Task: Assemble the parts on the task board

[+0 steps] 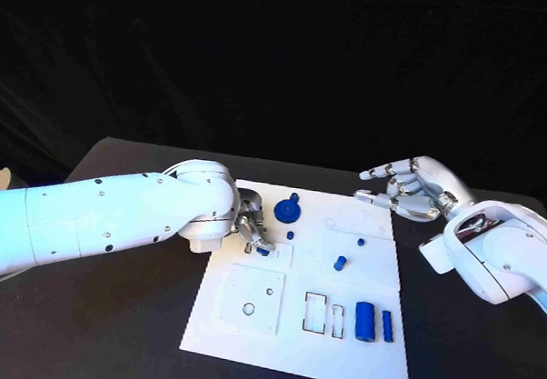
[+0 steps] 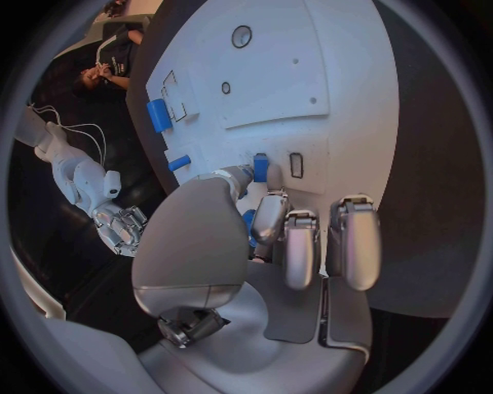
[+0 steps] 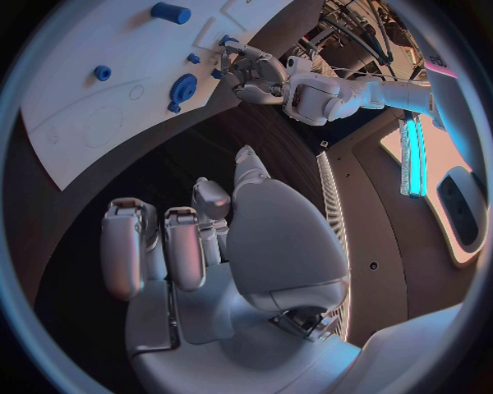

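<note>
— Black counter [image 1: 100, 336] runs wide and bare around the white board [image 1: 239, 332]; how much room at its edges?

— Plenty on both sides. Blue parts [image 1: 366, 321] lie toward the board's right half, and a round one [image 1: 289, 211] stands near its far edge.

— And the hands?

— Left hand [image 1: 251, 228] is down at the board's left edge, fingers pinching a small blue piece [image 2: 261, 168]. Right hand [image 1: 405, 190] hovers off the far right corner, fingers apart and curled, holding nothing.
</note>
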